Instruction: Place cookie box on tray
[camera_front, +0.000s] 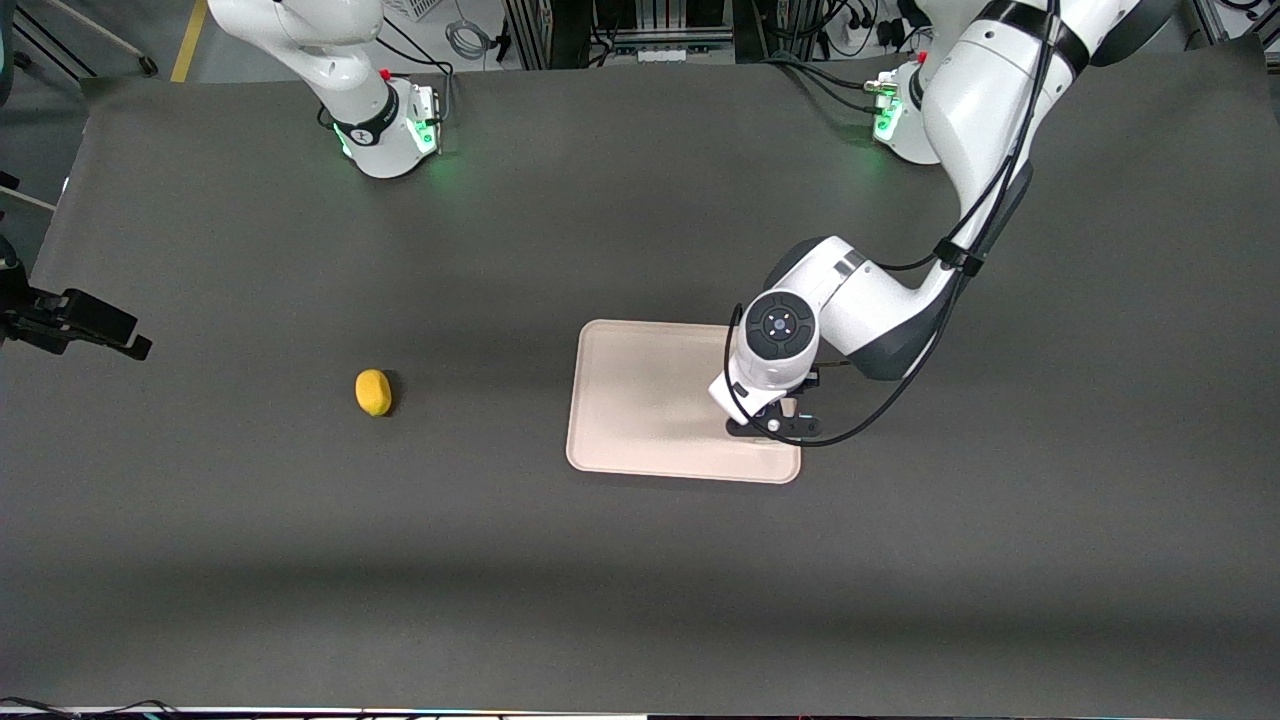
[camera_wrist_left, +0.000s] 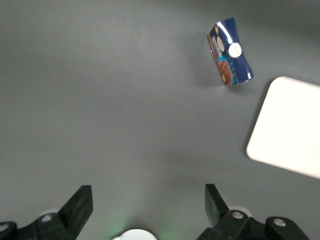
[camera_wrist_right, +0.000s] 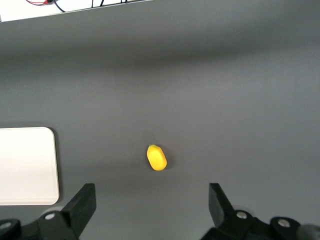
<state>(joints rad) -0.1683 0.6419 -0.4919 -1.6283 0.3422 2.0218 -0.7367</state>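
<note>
Showing, in the front view, one tray (camera_front: 650, 400), one small yellow lemon-like object (camera_front: 373, 391) and the working arm's gripper (camera_front: 775, 425) on a dark table (camera_front: 640, 560); the gripper hangs over the tray's corner nearer the camera, at the working arm's end; the yellow object lies well apart, toward the parked arm's end; the cookie box is hidden in this view, and finger spread cannot be judged here. Left wrist view: one cookie box (camera_wrist_left: 230, 51) lies flat on the table, well clear of the fingers (camera_wrist_left: 77, 205), which stand wide apart with nothing between them; the box's long axis runs obliquely; its face carries a cookie picture, a white oval logo and a round white mark; the writing is too small to read; one corner of the tray (camera_wrist_left: 287, 125) lies near the box, not touching. Right wrist view: one yellow object (camera_wrist_right: 157, 157) and one end of the tray, apart.
</note>
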